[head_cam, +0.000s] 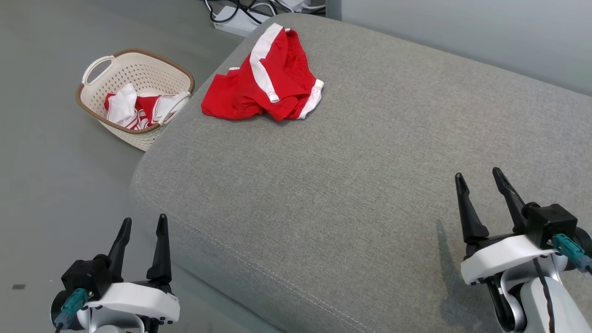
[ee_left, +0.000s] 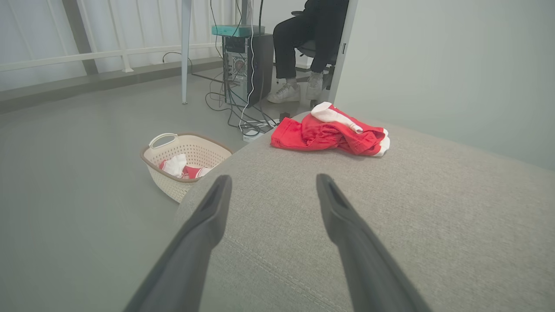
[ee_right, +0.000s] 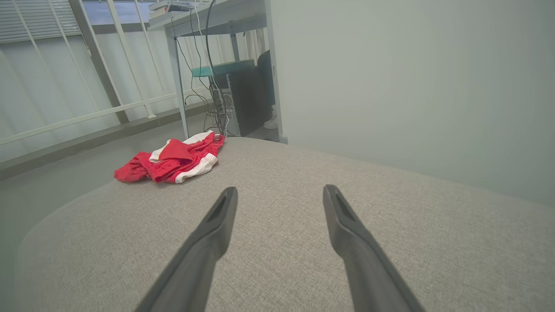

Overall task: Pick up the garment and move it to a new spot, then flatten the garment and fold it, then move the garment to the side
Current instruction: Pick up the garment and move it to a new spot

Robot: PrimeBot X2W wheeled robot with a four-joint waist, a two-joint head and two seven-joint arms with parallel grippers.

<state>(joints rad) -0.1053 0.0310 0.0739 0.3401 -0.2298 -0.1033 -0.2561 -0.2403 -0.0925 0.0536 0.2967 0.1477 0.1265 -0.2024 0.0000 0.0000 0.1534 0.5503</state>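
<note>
Ahead, crumpled garment (head_cam: 289, 76) — well apart from left end effector (head_cam: 144, 219)

- Cream perforated basket (head_cam: 143, 76), red-and-white clothes (head_cam: 125, 106) inside, on grey floor (head_cam: 46, 185) just beside upholstered seat (head_cam: 347, 185).
- Dark computer tower (ee_left: 249, 65) beyond, amid tangled cables (ee_left: 230, 112).
- Seated person's legs (ee_left: 288, 47) in dark trousers, white shoes (ee_left: 284, 93), near tower.
</note>
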